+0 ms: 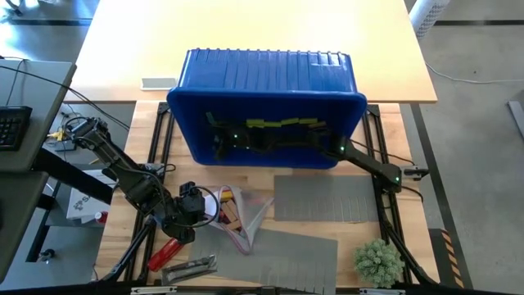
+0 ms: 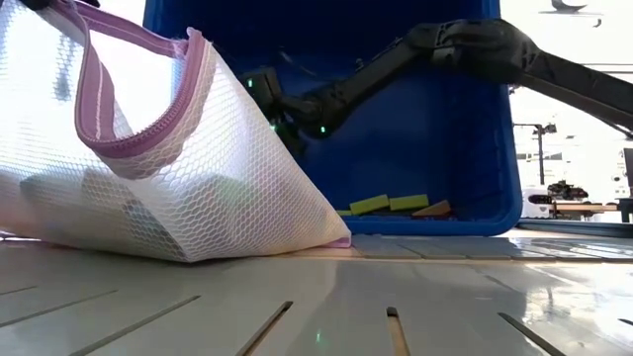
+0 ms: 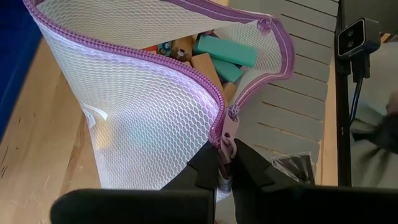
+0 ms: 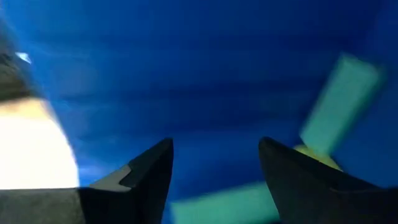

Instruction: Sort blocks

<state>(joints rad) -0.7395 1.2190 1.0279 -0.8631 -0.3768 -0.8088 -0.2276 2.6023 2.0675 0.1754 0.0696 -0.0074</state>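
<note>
Your left gripper (image 3: 225, 167) is pinched tight on the mesh bag's (image 3: 149, 118) zipper edge, with teal and tan blocks (image 3: 217, 56) showing inside its mouth. Your right gripper (image 4: 214, 168) hangs wide and empty inside the tipped blue bin (image 1: 270, 74), near more blocks (image 2: 391, 205). Let the zipper slip and the bag could sag shut; rush the reach and a block may skid aside.

White mesh bag (image 3: 149, 112), wooden table (image 1: 327, 258)

Bright daylight glare on the table (image 2: 475, 297), backlit mesh bag (image 2: 198, 188), heavy motion blur inside the blue bin (image 4: 205, 74)
</note>
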